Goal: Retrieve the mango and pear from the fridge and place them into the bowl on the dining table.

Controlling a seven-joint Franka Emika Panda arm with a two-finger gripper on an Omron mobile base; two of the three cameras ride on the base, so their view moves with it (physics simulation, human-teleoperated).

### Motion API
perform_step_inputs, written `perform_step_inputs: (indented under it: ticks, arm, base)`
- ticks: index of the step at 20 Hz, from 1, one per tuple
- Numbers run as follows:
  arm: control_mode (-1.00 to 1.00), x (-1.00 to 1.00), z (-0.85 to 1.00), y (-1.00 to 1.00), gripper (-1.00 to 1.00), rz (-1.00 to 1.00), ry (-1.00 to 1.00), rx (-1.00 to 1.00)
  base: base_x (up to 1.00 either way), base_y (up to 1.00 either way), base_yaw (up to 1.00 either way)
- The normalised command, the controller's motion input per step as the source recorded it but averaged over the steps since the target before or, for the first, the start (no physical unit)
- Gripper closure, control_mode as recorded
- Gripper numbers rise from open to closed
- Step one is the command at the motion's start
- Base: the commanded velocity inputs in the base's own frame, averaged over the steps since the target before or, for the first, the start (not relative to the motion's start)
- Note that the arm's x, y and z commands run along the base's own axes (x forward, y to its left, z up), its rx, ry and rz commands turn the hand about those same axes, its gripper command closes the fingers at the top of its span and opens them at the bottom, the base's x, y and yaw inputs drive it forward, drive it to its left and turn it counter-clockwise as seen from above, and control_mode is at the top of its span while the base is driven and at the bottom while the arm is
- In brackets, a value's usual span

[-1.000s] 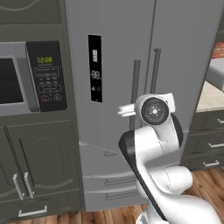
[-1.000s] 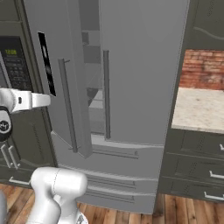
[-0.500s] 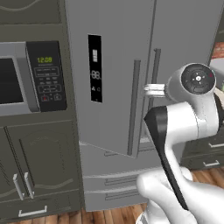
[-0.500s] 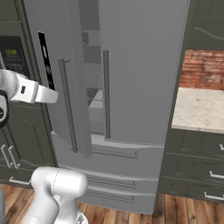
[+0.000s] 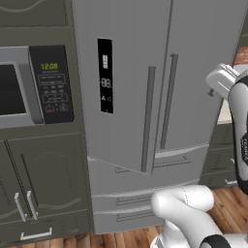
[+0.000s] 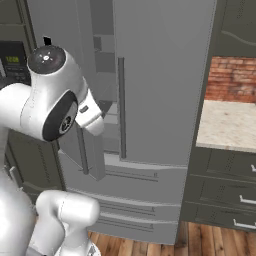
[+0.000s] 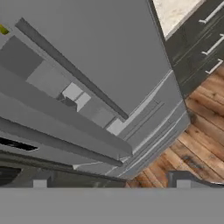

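Note:
The grey fridge (image 5: 193, 72) fills the middle of both base views, and its left door (image 5: 126, 97) with the black display panel stands ajar. Grey shelves (image 6: 106, 65) show through the gap. In the hand view my gripper (image 7: 111, 183) is open, its two fingertips (image 7: 39, 183) far apart with nothing between them, looking at the fridge (image 7: 109, 43) from a short way off. A small yellow-green speck (image 7: 3, 29) at the gap's top left may be the pear. My hand (image 6: 91, 117) hangs away to the right of the ajar door's bar handle (image 6: 82, 155). The mango, bowl and dining table are out of view.
A dark microwave cabinet (image 5: 29, 87) with lower cupboard doors (image 5: 38, 193) stands left of the fridge. To the right are a beige counter (image 6: 230, 125), a brick wall (image 6: 232, 80) and dark drawers (image 6: 225, 175). Wood floor (image 6: 150, 247) lies in front.
The gripper has opened and come off the left door's handle. The arm has swung right, away from the door, which stands ajar as before.

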Motion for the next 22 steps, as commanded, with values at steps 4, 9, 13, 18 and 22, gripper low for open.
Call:
perform_step_inputs:
  ticks: [4, 9, 13, 18, 22]
  arm:
    - [-1.0, 0.45, -0.31, -0.27, -1.0, -0.14, -0.01, 0.72]
    - [-1.0, 0.78, -0.42, -0.01, -1.0, -0.07, -0.08, 0.66]
    - [-1.0, 0.84, -0.41, 0.23, -1.0, -0.06, -0.09, 0.52]
    - [-1.0, 0.56, -0.25, 0.4, -1.0, -0.01, -0.21, 0.14]
    - [-1.0, 0.07, 0.0, 0.19, -1.0, 0.0, -0.29, -0.15]
  base:
    - [0.0, 0.0, 0.0]
    - [0.0, 0.0, 0.0]
    - [0.0, 0.0, 0.0]
    - [0.0, 0.0, 0.0]
    - [0.0, 0.0, 0.0]
